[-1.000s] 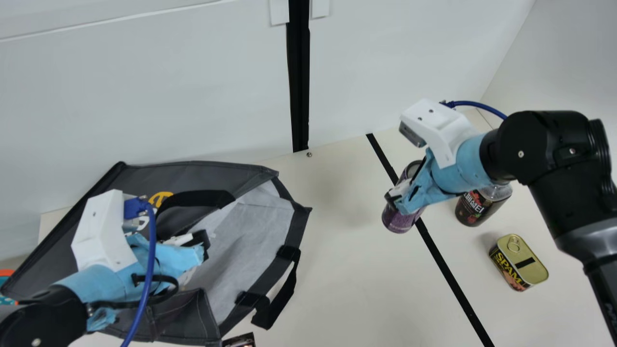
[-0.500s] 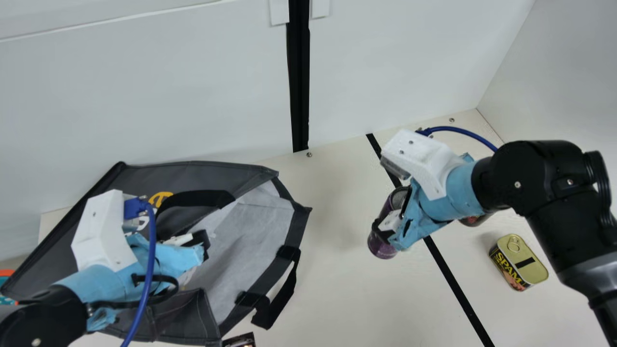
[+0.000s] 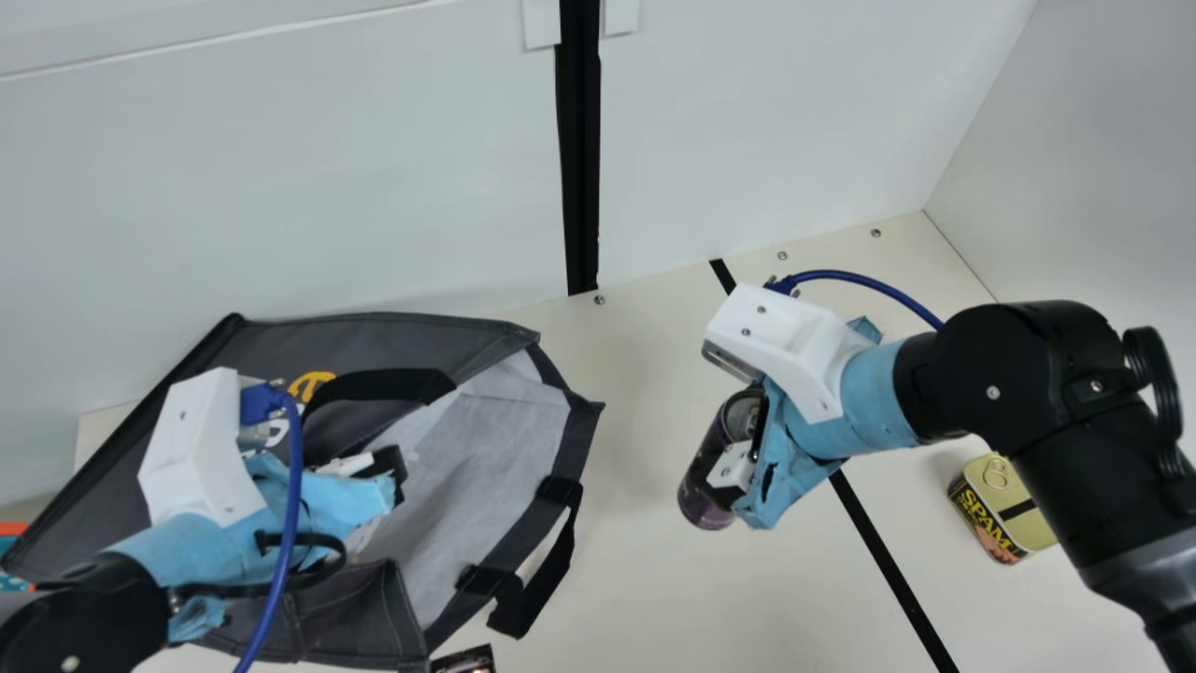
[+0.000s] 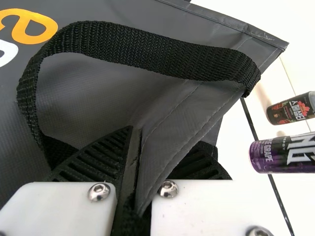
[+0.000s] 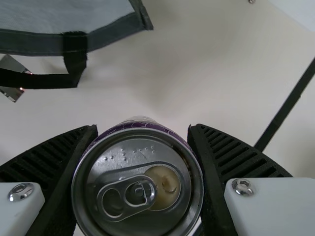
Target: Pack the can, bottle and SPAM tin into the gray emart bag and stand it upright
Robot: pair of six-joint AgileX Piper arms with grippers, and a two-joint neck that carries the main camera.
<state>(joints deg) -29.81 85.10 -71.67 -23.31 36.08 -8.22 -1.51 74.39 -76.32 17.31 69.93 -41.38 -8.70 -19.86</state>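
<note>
Moved: your right gripper has carried the can in toward the gray emart bag; left gripper, bag and SPAM tin haven't shifted.
Can: between your right fingers, lid end near them, base leaning bagward. Smooth rigid metal, thin wall. Mouth under the tab looks opened, so probably light and easy to dent. Keep hold up by the lid, modest squeeze, base leads in.
Bag: on its side, clamped edge between your left fingers, mouth opening toward the right ones. Soft, will fold if the can pushes its rim; best hold is that edge by the black strap.
Right fingers: one each side of the can, clamped on it.
Left fingers: pinched together on bag fabric.
Right arm: elbowed in, wrist slanting down past the can toward the bag.
Left arm: low, angled over the bag.
Bottle: beyond your left fingers, past the can. SPAM tin: well apart from your right fingers, away from the bag.
</note>
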